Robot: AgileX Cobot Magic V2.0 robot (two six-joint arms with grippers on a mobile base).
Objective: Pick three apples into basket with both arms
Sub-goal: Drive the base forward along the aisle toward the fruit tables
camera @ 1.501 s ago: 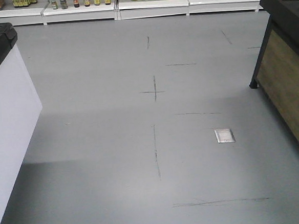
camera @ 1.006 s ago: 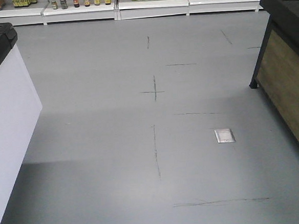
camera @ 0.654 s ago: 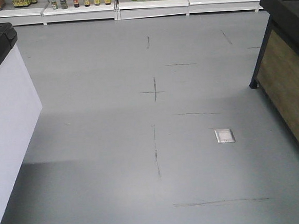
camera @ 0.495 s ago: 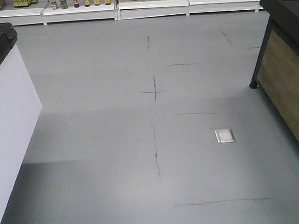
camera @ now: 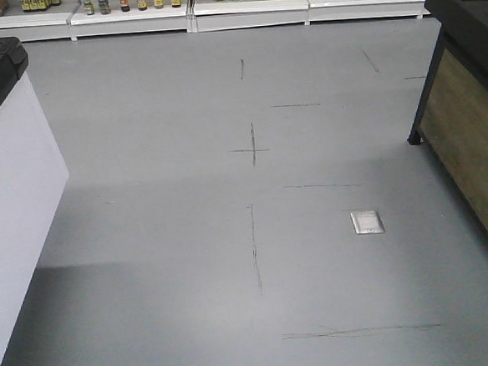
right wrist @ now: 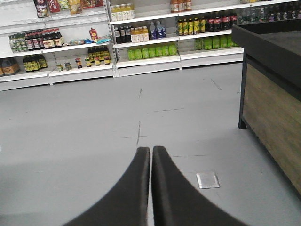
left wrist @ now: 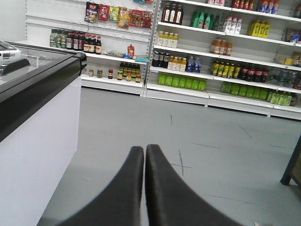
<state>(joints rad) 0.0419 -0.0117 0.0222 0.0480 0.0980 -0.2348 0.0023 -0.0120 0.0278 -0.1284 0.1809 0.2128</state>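
The left gripper (left wrist: 144, 149) and right gripper (right wrist: 151, 149) both have their fingers pressed together on nothing, aimed at 12 o'clock across grey floor (right wrist: 70, 165) toward stocked shelves (right wrist: 146, 47). Neither apples nor basket shows in any view, so their place relative to the pincers cannot be told. This reads as the approach step, and the next move likely calls for finding the fruit, perhaps at the wooden-sided stand (right wrist: 273, 122) at 2 o'clock.

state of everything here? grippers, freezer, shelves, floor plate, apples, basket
left gripper: shut, empty
right gripper: shut, empty
freezer: lid looks shut
shelves: stocked with bottles
floor plate: flat in the floor
apples: not in view
basket: not in view
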